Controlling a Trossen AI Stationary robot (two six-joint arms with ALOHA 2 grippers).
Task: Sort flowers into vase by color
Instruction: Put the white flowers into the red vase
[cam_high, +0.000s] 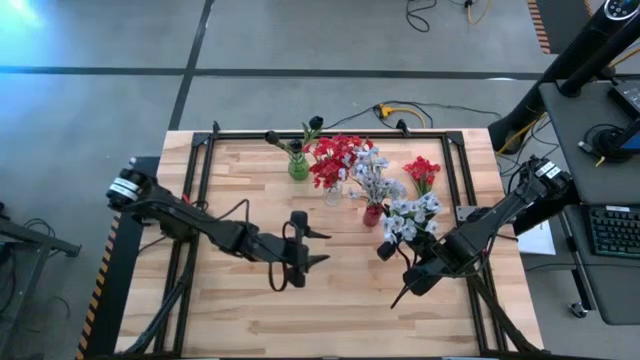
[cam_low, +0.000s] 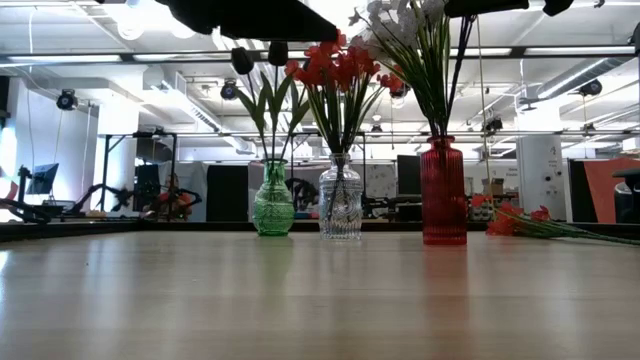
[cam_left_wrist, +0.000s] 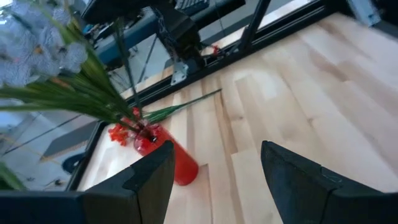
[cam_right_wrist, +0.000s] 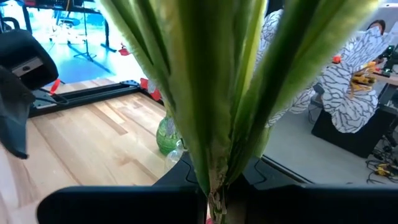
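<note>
On the wooden worktop (cam_high: 330, 290) three vases stand in a row. The green vase (cam_low: 273, 212) holds the dark buds (cam_low: 262, 55), the clear vase (cam_low: 340, 211) holds red flowers (cam_low: 335, 66), and the red vase (cam_low: 443, 194) holds pale blue-white flowers (cam_high: 372, 178). One more red spray (cam_high: 421, 172) lies flat on the worktop near the right edge.

The right end effector (cam_high: 411, 280) is closed on the green stems of a pale blue-white bunch (cam_high: 408, 217), which it holds above the worktop, near the red vase. The left end effector (cam_high: 310, 247) is above the middle of the worktop, its fingers (cam_left_wrist: 147, 180) apart and holding nothing.
</note>
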